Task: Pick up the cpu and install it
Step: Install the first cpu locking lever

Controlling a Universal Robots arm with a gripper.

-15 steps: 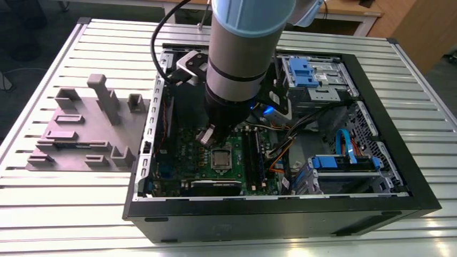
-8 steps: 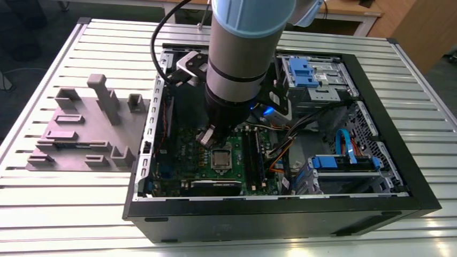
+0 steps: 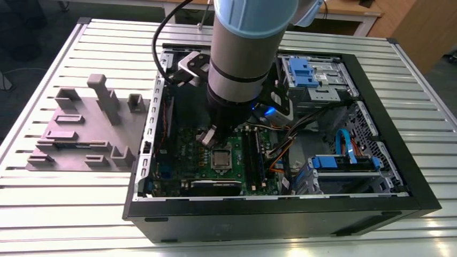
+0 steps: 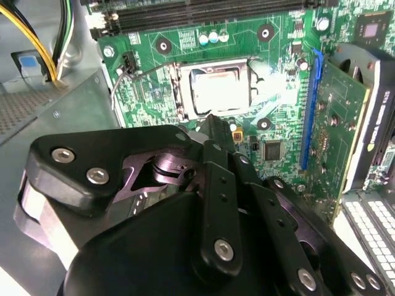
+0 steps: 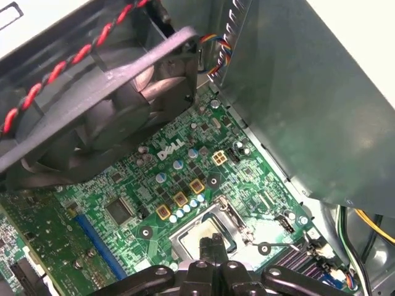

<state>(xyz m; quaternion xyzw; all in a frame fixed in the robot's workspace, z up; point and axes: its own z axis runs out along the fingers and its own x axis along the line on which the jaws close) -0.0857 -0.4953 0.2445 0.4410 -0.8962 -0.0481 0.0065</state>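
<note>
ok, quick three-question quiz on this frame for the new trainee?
1. True or false: the cpu lies in the socket on the motherboard, not in the gripper.
2. Where does the grey fixture block stand on the table? A. at the exterior view's left of the PC case; B. at its right; C. inside it.
3. Fill in: the gripper's jaws are ____.
Key: 1 true; 2 A; 3 shut.
</note>
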